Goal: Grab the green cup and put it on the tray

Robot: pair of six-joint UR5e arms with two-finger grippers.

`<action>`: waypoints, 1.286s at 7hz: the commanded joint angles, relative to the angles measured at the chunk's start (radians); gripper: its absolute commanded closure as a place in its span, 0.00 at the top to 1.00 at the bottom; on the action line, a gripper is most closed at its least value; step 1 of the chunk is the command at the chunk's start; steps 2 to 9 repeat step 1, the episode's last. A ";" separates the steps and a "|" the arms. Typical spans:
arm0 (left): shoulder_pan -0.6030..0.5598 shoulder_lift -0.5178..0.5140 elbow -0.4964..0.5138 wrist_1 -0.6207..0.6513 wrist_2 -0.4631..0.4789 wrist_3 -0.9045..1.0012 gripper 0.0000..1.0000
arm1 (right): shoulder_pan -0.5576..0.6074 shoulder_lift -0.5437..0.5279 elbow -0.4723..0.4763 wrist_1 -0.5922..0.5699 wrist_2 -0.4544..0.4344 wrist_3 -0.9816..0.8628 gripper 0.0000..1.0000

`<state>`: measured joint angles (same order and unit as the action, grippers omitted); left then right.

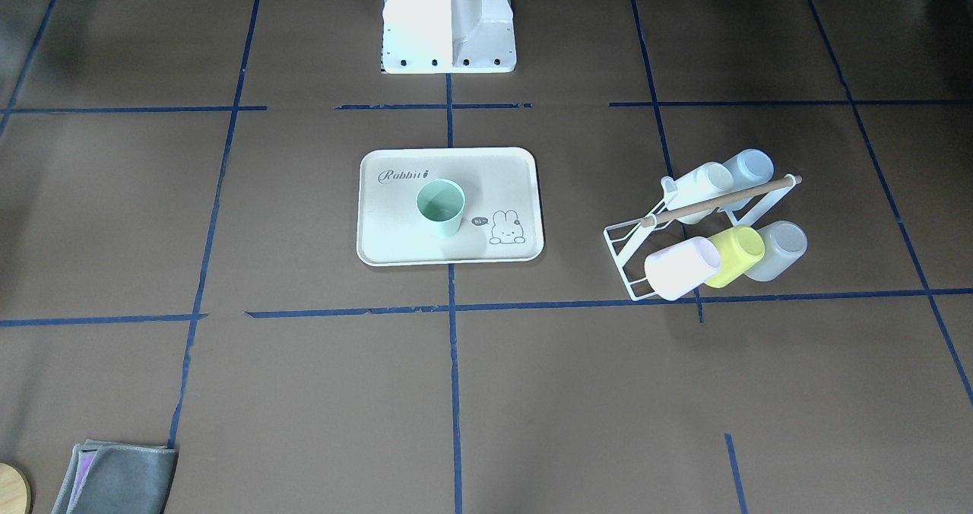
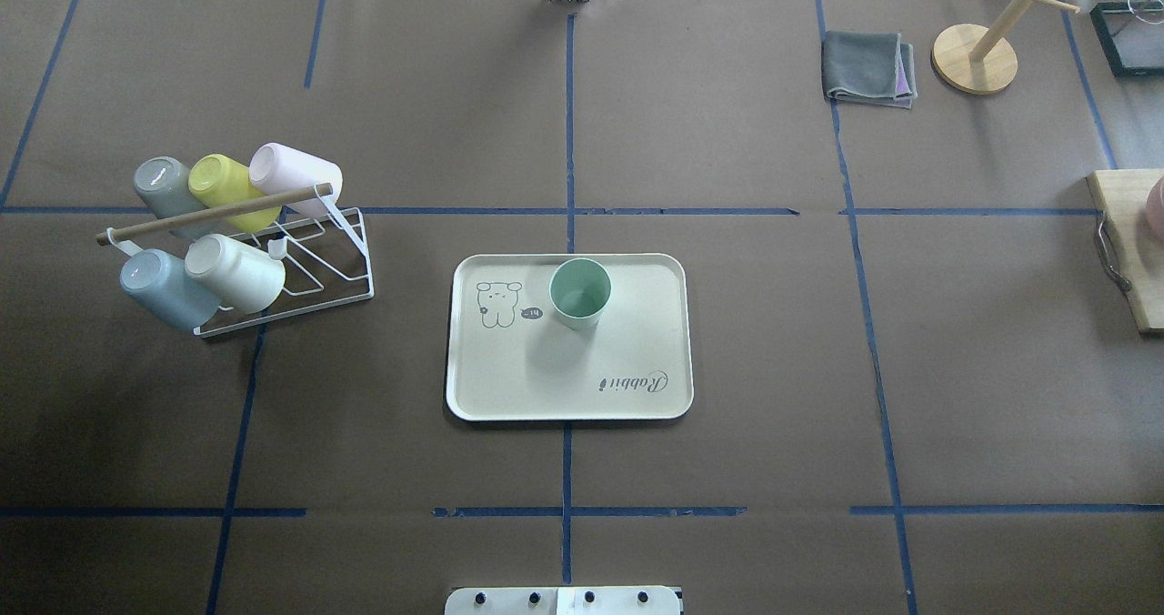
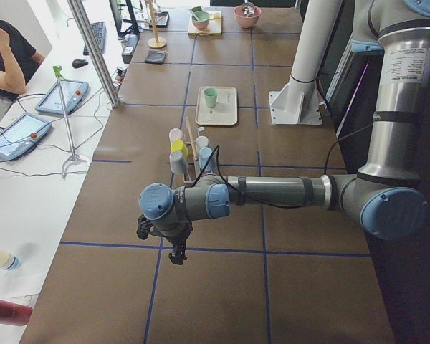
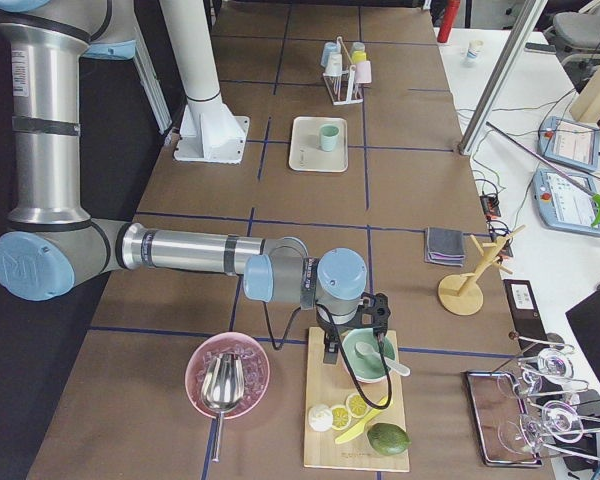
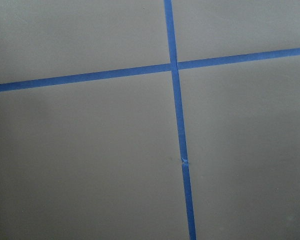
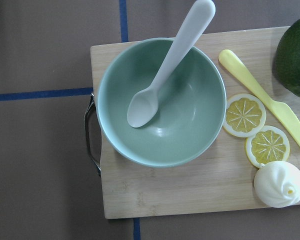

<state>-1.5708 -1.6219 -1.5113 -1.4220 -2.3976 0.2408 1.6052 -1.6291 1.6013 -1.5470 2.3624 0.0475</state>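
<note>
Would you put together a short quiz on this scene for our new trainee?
1. True or false: the green cup stands upright on the tray.
2. How many cups sit on the wire rack? A) three B) five C) seven
3. Fill in: in the right wrist view, the white spoon rests in a green ____.

Key: 1 true; 2 B; 3 bowl.
</note>
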 commanded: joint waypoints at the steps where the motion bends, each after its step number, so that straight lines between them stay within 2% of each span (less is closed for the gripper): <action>1: 0.000 -0.001 -0.001 0.000 0.000 0.000 1.00 | -0.001 0.002 0.000 0.001 0.000 0.000 1.00; 9: 0.000 -0.001 -0.001 0.000 0.000 0.000 1.00 | -0.001 0.002 0.000 0.001 0.000 0.000 1.00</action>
